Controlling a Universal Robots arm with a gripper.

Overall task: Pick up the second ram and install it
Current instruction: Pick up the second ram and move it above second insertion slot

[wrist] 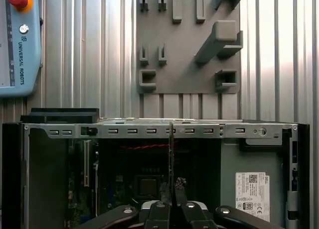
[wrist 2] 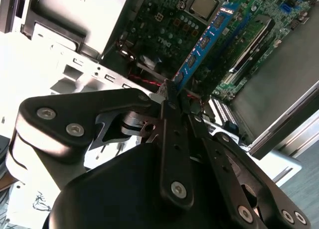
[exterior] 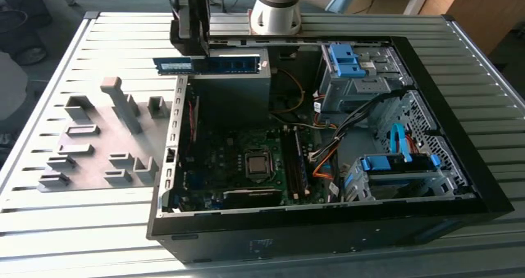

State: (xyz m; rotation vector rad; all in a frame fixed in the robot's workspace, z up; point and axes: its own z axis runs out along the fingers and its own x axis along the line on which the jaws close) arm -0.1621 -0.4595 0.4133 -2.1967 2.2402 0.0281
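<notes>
**Second ram clamped, hanging over the far end of the case**

Near end: the open PC case [exterior: 328, 219] sits on the slatted counter [exterior: 82, 229]. Inside it, the memory slots [exterior: 297, 164] run near-to-far, just to the exterior view's right of the CPU socket [exterior: 258, 163]. I can't tell which slots are filled. A cable bundle [exterior: 328, 156] lies just beside the slots on their other side.

Further back, at the exterior view's left of the case, the grey holder plate [exterior: 94, 149] lies on the counter.

Far end: the gripper [exterior: 194, 58] hangs over the far-left corner of the case, jaws closed on the second ram [exterior: 221, 64]. The stick is level, lying crosswise in the exterior view, well apart from the slots. The grip is near the stick's middle. The second wrist view shows about half of the board reaching out past the jaws.

My read on doing this well:
- The stick lies across the slot direction, so it needs turning parallel to the slots before going down.
- Even with the grip near the middle, either end may tip or lag, so I'd check squareness edge-on in the first wrist view.
- Keep clear of the cables.
- Push straight down, not at an angle.
</notes>
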